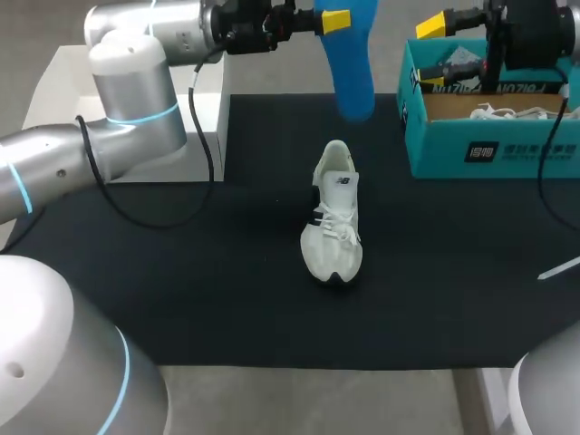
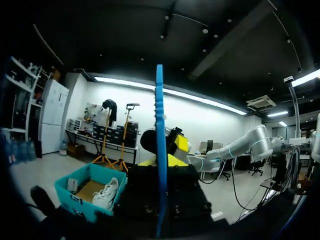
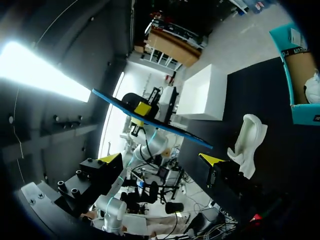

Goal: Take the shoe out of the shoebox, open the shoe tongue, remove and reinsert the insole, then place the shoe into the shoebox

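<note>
The insole [image 1: 352,68] is a thin, flat, bright blue sheet with a rounded end. It hangs in the air beyond the far edge of the black mat [image 1: 181,299], well above the counter [image 1: 317,399]. From the left wrist view it shows edge-on as a narrow blue strip with a slightly notched edge. The left gripper [image 1: 337,20] is clenched near its middle, with one yellow tip against its flat side.

The shoe [image 1: 333,217] is a white lace-up trainer of soft mesh with a dark sole edge. It stands upright near the middle of the mat, heel towards the far side, with its tongue and collar gaping wide. It is well apart from both grippers.

The shoebox [image 1: 489,154] is teal cardboard with a brown inside. It sits open at the mat's far right corner, and another white shoe [image 1: 507,113] lies in it.

The right gripper [image 3: 161,161] hangs above the shoebox's near-left part, its fingers spread wide, grasping nothing.

A plain white box [image 1: 136,109] stands at the mat's far left.
</note>
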Controlling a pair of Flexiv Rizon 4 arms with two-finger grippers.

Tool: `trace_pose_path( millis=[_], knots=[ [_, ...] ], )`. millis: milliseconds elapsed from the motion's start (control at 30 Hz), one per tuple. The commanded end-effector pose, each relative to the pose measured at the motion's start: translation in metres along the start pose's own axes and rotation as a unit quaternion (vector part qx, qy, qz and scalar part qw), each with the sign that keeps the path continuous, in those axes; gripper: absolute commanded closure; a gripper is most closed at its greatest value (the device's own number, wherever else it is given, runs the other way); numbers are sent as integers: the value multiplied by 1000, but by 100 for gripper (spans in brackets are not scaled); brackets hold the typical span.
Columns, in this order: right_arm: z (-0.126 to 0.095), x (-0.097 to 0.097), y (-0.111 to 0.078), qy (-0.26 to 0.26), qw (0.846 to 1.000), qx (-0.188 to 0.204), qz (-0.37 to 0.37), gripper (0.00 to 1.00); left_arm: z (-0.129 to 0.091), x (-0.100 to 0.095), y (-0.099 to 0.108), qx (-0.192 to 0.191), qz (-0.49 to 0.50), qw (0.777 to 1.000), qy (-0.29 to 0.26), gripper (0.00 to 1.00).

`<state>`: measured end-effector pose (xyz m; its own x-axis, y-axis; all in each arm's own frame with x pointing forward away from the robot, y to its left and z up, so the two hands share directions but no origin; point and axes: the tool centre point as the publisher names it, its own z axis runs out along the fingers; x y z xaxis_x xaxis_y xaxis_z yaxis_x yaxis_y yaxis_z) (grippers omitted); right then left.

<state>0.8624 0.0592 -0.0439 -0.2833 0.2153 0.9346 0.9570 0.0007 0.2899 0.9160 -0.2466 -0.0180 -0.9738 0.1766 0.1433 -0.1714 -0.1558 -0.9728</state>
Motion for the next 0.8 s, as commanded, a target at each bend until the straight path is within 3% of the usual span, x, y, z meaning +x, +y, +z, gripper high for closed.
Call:
trace_pose_path(
  millis=[33, 67, 533, 667, 700, 733, 767, 800],
  knots=[
    [4, -4, -6, 6, 1000, -5, 3, 0, 4, 3, -8, -73, 464, 882, -49, 100],
    [5, -4, -7, 7, 1000, -5, 4, 0, 4, 5, -8, -81, 482, 871, -46, 100],
    [4, -8, -14, 31, 999, -15, 13, 0, 4, 5, -8, -81, 482, 871, -46, 100],
    [4, -10, -17, 34, 999, -17, 15, 0, 1, -6, -14, -9, 580, 810, -86, 100],
    [4, -10, -17, 34, 999, -17, 16, 0, 1, -8, -14, -8, 627, 774, -89, 100],
    [4, -10, -17, 35, 999, -16, 18, 0, 1, -9, -15, -9, 653, 752, -92, 100],
    [4, -10, -18, 35, 999, -15, 18, 0, 1, -10, -15, -3, 703, 704, -98, 100],
    [5, -10, -18, 35, 999, -15, 18, 0, 2, -9, -16, -2, 726, 681, -97, 100]
  ],
)
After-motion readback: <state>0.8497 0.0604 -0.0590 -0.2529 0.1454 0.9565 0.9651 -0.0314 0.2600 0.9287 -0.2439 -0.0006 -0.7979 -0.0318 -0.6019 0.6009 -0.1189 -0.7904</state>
